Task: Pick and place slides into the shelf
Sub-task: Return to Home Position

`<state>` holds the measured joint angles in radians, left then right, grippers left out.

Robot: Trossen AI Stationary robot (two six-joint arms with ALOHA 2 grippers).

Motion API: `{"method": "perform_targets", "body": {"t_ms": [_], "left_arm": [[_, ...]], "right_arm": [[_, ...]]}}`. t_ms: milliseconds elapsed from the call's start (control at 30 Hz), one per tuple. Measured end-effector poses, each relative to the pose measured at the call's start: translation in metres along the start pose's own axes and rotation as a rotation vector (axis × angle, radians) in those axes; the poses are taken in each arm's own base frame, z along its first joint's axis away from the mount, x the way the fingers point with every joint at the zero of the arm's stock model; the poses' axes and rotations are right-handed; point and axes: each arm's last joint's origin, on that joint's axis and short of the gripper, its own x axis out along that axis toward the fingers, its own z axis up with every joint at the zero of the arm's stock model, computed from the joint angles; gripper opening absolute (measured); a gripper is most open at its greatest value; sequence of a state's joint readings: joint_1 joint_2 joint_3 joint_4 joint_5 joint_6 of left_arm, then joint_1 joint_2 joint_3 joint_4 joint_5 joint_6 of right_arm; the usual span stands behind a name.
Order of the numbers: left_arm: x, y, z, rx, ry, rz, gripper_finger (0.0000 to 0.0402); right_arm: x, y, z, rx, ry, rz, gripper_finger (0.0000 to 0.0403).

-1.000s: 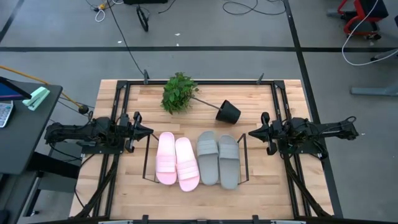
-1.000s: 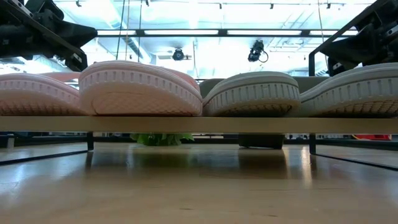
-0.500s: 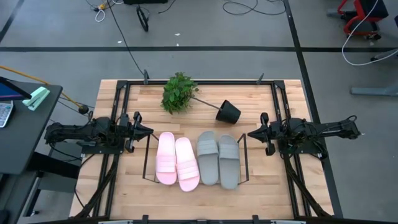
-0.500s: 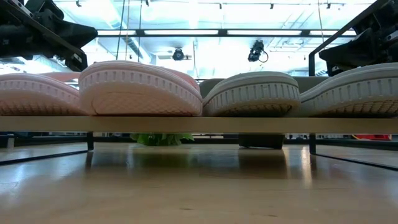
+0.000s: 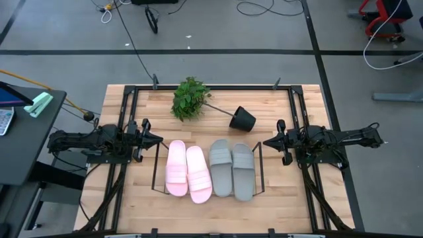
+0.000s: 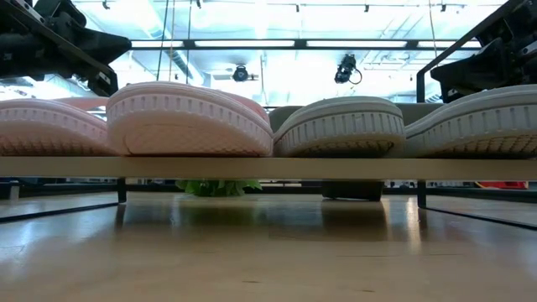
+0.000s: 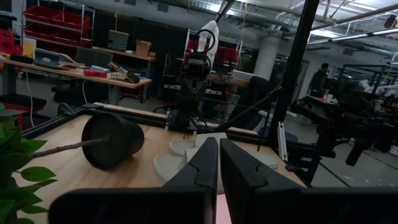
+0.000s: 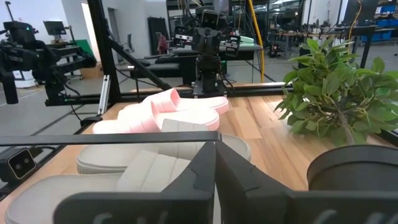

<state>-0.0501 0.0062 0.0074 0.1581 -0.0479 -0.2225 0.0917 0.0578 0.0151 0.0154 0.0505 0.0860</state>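
Two light pink slides (image 5: 188,172) and two grey-green slides (image 5: 232,168) lie side by side, soles down, on the black wire shelf (image 5: 157,173) in the table's middle. In the low view their near ends (image 6: 189,120) rest on the shelf's front bar. My left gripper (image 5: 159,140) is shut and empty, just left of the shelf. My right gripper (image 5: 266,141) is shut and empty, just right of it. Both hang above the table. The left wrist view shows the grey-green slides (image 7: 186,155); the right wrist view shows both pairs (image 8: 161,112).
A green plant (image 5: 190,98) lies on its side at the table's far middle, its black pot (image 5: 242,118) tipped over just beyond the grey-green slides. Black rails (image 5: 129,99) run around the table. Bare wood lies in front of the shelf.
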Motion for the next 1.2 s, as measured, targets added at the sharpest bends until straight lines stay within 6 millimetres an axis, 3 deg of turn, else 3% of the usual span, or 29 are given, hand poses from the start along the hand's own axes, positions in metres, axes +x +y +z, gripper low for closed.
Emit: {"method": "perform_targets", "body": {"t_ms": [333, 767, 1200], "left_arm": [[0.0, 0.0, 0.0, 0.0, 0.0, 0.0, 0.0036], [0.0, 0.0, 0.0, 0.0, 0.0, 0.0, 0.0018], [0.0, 0.0, 0.0, 0.0, 0.0, 0.0, 0.0036]], "right_arm": [[0.0, 0.0, 0.0, 0.0, 0.0, 0.0, 0.0016], [0.0, 0.0, 0.0, 0.0, 0.0, 0.0, 0.0015], [0.0, 0.0, 0.0, 0.0, 0.0, 0.0, 0.0014]]}}
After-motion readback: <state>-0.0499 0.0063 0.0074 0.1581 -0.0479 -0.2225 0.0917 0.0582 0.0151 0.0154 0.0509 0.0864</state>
